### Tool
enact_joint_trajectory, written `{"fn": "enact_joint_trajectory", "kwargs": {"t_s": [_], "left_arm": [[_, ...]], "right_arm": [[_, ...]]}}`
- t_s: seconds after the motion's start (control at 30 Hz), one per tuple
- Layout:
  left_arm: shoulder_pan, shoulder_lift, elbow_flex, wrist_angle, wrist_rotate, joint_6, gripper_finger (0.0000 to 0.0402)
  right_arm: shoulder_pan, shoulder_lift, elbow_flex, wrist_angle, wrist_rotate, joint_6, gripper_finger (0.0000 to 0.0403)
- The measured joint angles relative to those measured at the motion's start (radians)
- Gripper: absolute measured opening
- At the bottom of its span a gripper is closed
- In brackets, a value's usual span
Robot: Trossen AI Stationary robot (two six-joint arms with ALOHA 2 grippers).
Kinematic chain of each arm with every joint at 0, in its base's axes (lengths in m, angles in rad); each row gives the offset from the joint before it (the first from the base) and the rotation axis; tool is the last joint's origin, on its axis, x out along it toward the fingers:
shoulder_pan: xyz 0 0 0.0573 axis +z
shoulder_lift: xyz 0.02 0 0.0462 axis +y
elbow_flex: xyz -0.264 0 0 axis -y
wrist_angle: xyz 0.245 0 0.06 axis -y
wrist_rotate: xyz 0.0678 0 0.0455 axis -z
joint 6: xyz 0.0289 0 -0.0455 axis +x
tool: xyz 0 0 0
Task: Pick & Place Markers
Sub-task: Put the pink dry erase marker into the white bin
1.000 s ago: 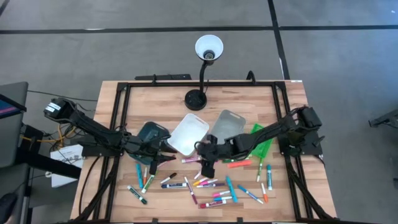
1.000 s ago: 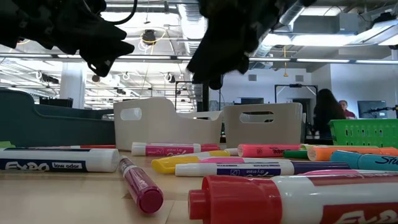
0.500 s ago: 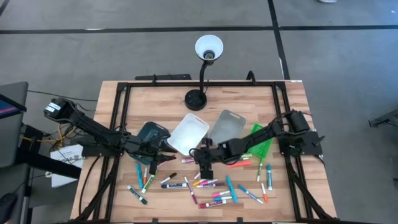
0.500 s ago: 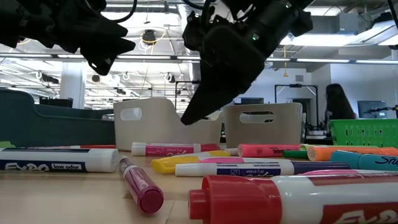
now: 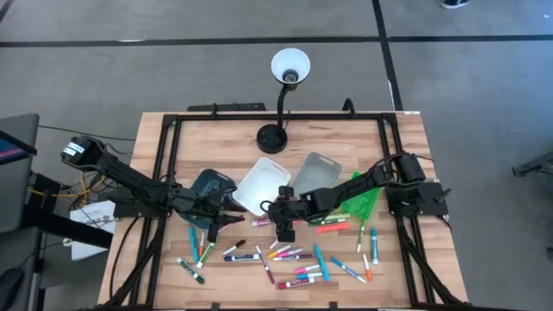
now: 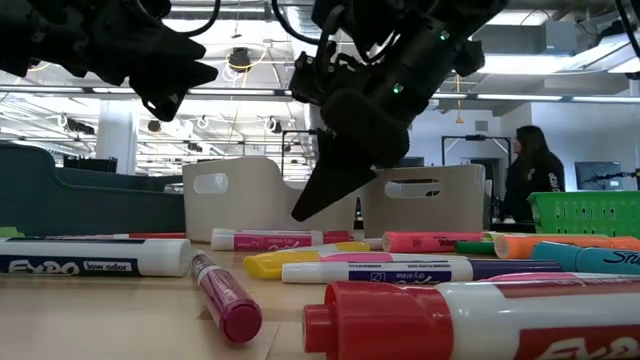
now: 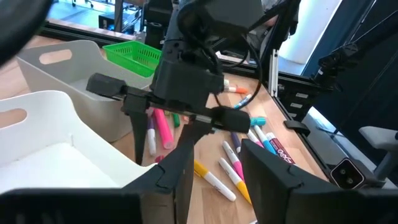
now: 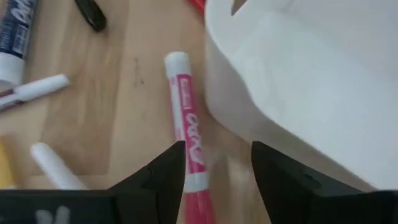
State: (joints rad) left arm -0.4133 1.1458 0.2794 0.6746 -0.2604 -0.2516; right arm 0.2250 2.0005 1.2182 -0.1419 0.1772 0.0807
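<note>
Many markers [image 5: 289, 257] lie scattered on the near half of the wooden table; in the low view they lie in a row [image 6: 380, 270]. My right gripper [image 5: 281, 226] is open and hangs, fingers pointing down, just above a pink marker [image 8: 186, 134] that lies flat beside the white bin [image 8: 298, 81]. Seen from table height, the right gripper [image 6: 325, 195] is clear of the table. My left gripper [image 5: 232, 220] is open and empty, near the teal bin [image 5: 212, 184], and points at the right arm [image 7: 186, 74].
Four bins stand in a row across the middle: teal, white [image 5: 262, 186], grey [image 5: 317, 174] and green [image 5: 363, 197]. A desk lamp [image 5: 285, 86] stands at the far side. A black frame [image 5: 164, 173] runs round the table. A person [image 6: 530, 185] stands in the room behind.
My right gripper has come down from high above the table and moved slightly toward the table's left, to just over the pink marker beside the white bin. The left arm and the markers have kept still.
</note>
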Motion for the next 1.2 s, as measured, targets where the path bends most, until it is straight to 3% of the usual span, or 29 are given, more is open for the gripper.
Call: {"fn": "enact_joint_trajectory", "kwargs": {"t_s": [0.23,0.47,0.9,1.2], "left_arm": [[0.000,0.000,0.000,0.000,0.000,0.000,0.0127],[0.000,0.000,0.000,0.001,0.000,0.000,0.0127],[0.000,0.000,0.000,0.008,0.000,0.000,0.0127],[0.000,0.000,0.000,0.022,0.000,0.000,0.0127]], "right_arm": [[0.010,0.025,-0.006,-0.008,-0.057,-0.007,0.0183],[0.009,0.009,0.007,-0.025,-0.042,-0.034,0.0168],[0.010,0.014,0.164,-0.320,-0.051,-0.062,0.0176],[0.001,0.015,0.169,-0.332,-0.092,-0.029,0.0158]]}}
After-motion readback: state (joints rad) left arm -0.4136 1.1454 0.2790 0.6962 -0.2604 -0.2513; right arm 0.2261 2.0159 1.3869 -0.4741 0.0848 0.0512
